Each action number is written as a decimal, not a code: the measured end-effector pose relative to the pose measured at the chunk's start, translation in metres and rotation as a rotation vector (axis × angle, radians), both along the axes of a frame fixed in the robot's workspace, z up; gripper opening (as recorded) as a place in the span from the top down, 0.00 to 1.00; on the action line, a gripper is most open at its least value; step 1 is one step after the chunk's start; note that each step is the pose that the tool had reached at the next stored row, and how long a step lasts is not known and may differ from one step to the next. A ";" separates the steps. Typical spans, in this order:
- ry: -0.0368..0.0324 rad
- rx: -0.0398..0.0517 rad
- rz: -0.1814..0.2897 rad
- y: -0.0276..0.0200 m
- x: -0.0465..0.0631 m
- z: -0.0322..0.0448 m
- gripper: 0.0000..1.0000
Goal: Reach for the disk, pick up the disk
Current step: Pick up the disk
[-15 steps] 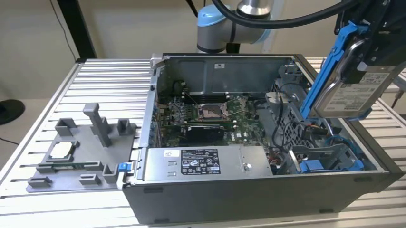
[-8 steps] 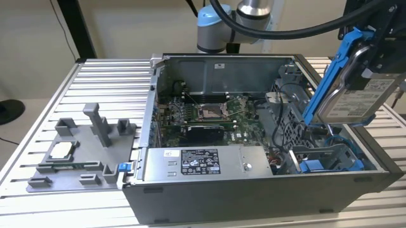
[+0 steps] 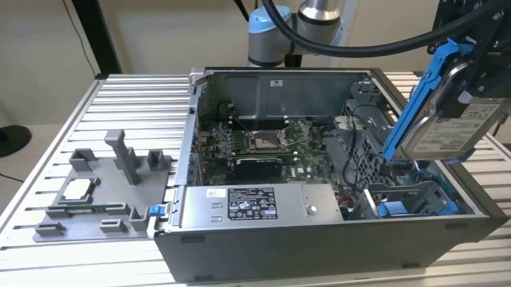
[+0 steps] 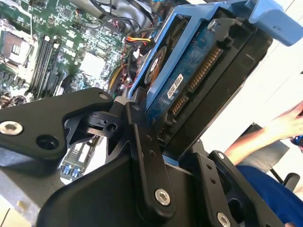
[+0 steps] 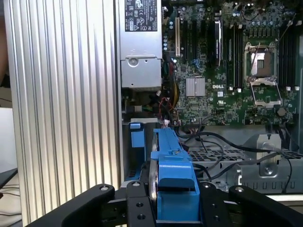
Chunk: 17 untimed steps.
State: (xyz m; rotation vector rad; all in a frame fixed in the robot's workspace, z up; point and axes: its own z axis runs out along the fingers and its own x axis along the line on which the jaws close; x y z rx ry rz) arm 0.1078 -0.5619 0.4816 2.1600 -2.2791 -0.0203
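The disk [image 3: 447,122] is a silver hard drive with a white label and a blue bracket along its edges. It hangs tilted above the right end of the open computer case [image 3: 319,239], clear of the bay. My gripper [image 3: 477,89] is shut on it from above at the exterior view's right. In the first wrist view the blue bracket of the disk [image 5: 173,177] sits between my black fingers [image 5: 137,205]. In the second wrist view the disk's [image 4: 189,80] blue circuit side and connector show, clamped in my gripper [image 4: 189,111].
Below the disk is a blue drive bay [image 3: 411,206]. The case also holds a green motherboard [image 3: 264,140] and a grey power supply box [image 3: 255,206]. A grey fixture [image 3: 100,191] with a small square chip stands on the slatted table [image 3: 128,95]. A person's hand [image 4: 284,123] is nearby.
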 end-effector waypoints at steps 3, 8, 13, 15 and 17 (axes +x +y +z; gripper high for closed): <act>0.0000 -0.0002 0.000 -0.0023 -0.001 -0.0006 1.00; 0.0000 0.0000 0.000 -0.0047 -0.001 -0.0013 1.00; 0.0000 -0.0001 0.000 -0.0061 0.003 -0.0021 1.00; 0.0000 -0.0001 0.000 -0.0071 0.005 -0.0026 1.00; 0.0000 -0.0001 0.000 -0.0072 0.005 -0.0028 1.00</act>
